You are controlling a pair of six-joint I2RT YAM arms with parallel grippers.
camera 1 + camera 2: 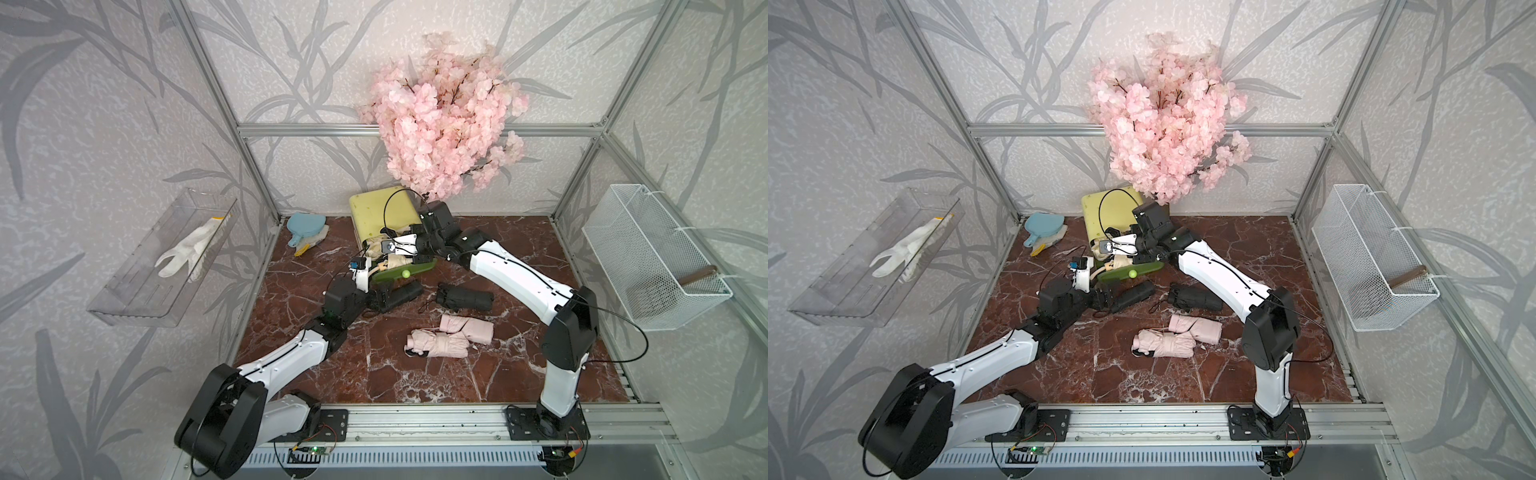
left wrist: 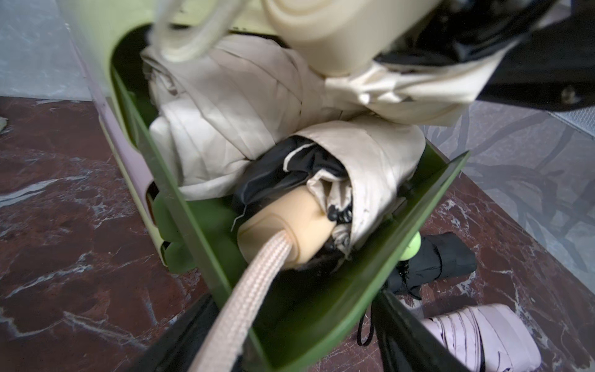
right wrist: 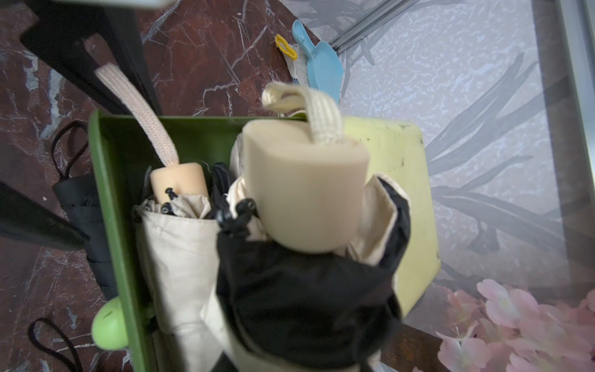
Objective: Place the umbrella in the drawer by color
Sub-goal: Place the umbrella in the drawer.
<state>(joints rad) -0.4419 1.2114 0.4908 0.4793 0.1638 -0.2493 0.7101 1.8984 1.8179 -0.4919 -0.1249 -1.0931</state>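
The marbled bench (image 1: pixel 415 374) carries a pale yellow cabinet (image 1: pixel 382 212) at the back with its green drawer (image 2: pixel 322 309) pulled out toward the arms. On the open bench in front lie two black umbrellas (image 1: pixel 465 299) and two pink umbrellas (image 1: pixel 467 328). The right hand (image 1: pixel 384 254) is clamped around the fabric body of a cream umbrella (image 3: pixel 302 193) and holds it tilted over the drawer, handle pointing outward. What look like two beige folded umbrellas (image 2: pixel 225 128) already lie in the drawer. The left hand (image 2: pixel 294 299) has its jaws spread wide across the drawer's front wall and seems to clamp nothing. A pinkish wrist strap (image 2: pixel 244 306) trails out between its fingers, left of the small green knob (image 2: pixel 410 249). The umbrella is probably light, with slick, loose cloth over a stiff rib core and a hard, smooth handle. A grip mid-body is likely firmest, since the cloth could slide near the ends. Room is tight: the drawer is nearly full and its walls are thin. The cabinet top covers the drawer's rear, and the left hand crowds its front. A descent into the gap beside the beige bundles looks safest.
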